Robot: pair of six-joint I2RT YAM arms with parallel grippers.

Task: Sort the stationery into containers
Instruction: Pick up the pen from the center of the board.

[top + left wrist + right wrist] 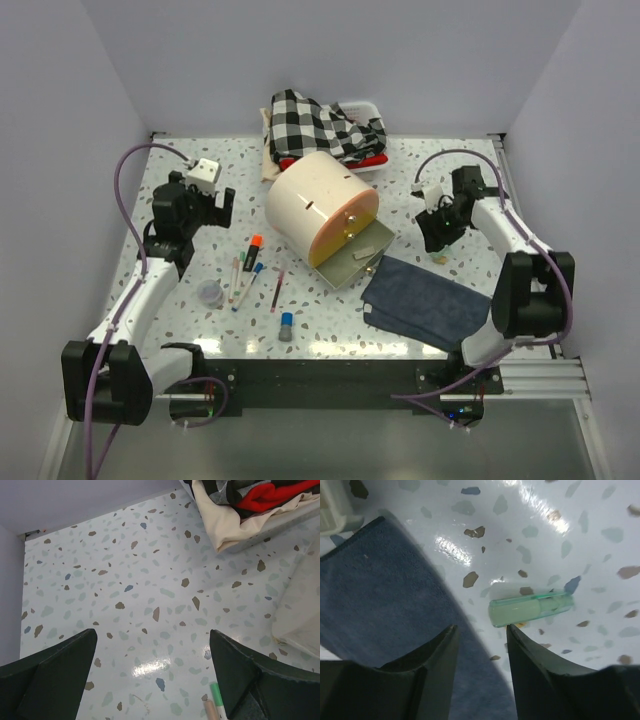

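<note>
Tube (530, 608), pale green, plain from the right wrist, perhaps a speck overhead; right gripper (481, 628) half-spread, left gripper (152, 632) wide.

Green and beige pen tips (216, 696) are cropped at the near edge. Checked black-and-white fabric (315, 125) hides most of the white tray (365, 103).

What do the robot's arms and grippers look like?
The left arm and right arm match: white links, black joints, a looping purple cable each. The left gripper and right gripper have two dark, wedge-shaped fingers.
</note>
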